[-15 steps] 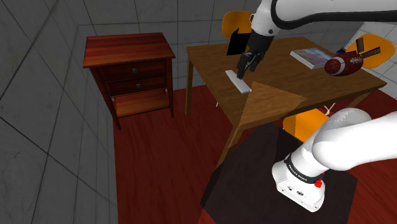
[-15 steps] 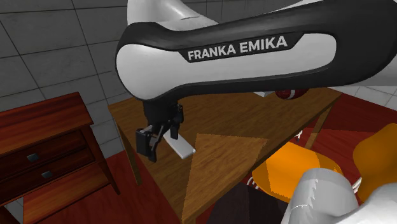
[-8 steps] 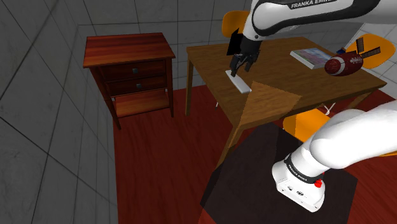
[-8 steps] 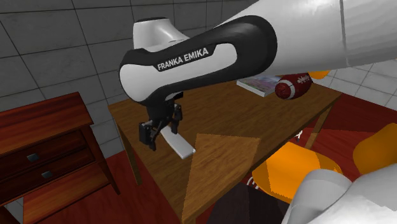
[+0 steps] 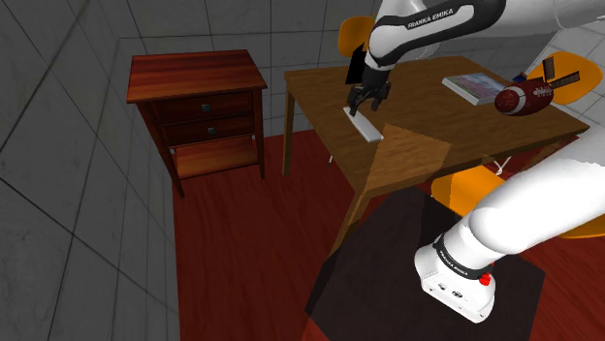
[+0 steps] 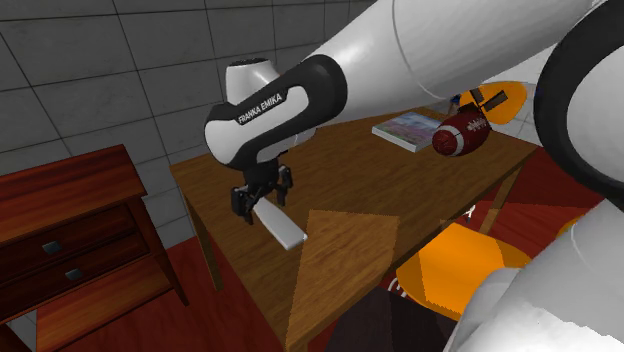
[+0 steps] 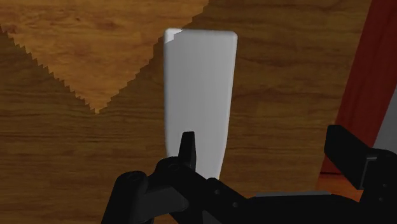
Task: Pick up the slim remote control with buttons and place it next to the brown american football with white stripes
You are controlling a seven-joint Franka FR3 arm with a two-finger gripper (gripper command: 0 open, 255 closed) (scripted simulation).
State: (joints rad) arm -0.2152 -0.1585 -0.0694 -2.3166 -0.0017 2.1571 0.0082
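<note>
- Across the shoulder view's upper right, the wooden table (image 5: 446,121) carries everything the job concerns, and the white arm (image 5: 427,21) arches in over it from the frame's top edge.
- At the table's right end in that view lies the brown football (image 5: 524,97) with white stripes, just beside a book (image 5: 472,87). Both sit well apart from the end where the tool works.
- Near the table's left edge, at centre-top of the shoulder view, the slim remote (image 5: 364,124) lies flat. It is drawn plain pale grey with no buttons to be made out, and its long axis slants down toward frame right.
- Close above the remote's upper-left end hangs the black tool (image 5: 366,100). The second exterior view puts the tool (image 6: 262,198) left of centre, over the end of the remote (image 6: 282,226) farther from the table's near edge. Whether it touches cannot be told.
- Seen from the wrist, the fingers (image 7: 187,147) stand wide apart and hold nothing. The remote (image 7: 200,95) runs lengthwise straight away from the tool (image 7: 267,151), so the jaws would close across its narrow width.
- The pale strip lies under one finger rather than midway between the two. By that reading, a small sideways shift looks needed before any grasp.
</note>
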